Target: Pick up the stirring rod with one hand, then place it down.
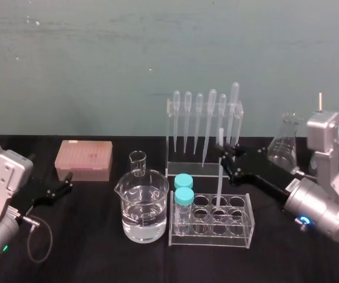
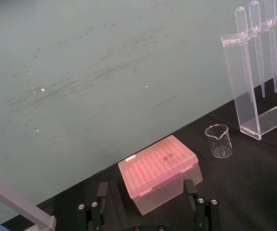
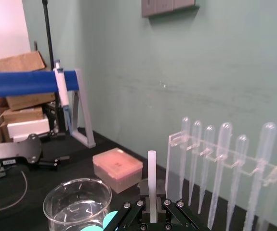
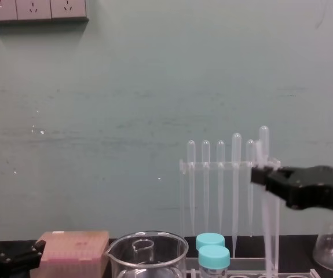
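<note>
The stirring rod (image 1: 219, 187) stands nearly upright, a thin translucent-white stick whose lower end reaches into a hole of the clear test tube rack (image 1: 240, 229). My right gripper (image 1: 224, 160) comes in from the right and is shut on the rod's upper part. In the right wrist view the rod (image 3: 151, 173) sticks up from between the fingers of the right gripper (image 3: 151, 208). In the chest view the rod (image 4: 266, 226) hangs below the right gripper (image 4: 258, 175). My left gripper (image 1: 65, 184) rests open at the far left, beside the pink tip box (image 1: 84, 159).
A water-filled beaker (image 1: 144, 206) and two blue-capped vials (image 1: 184, 197) sit left of the rod. Behind it stands the pipette rack (image 1: 204, 127) with several pipettes. A small beaker (image 1: 137, 162) and a conical flask (image 1: 284, 147) stand farther back.
</note>
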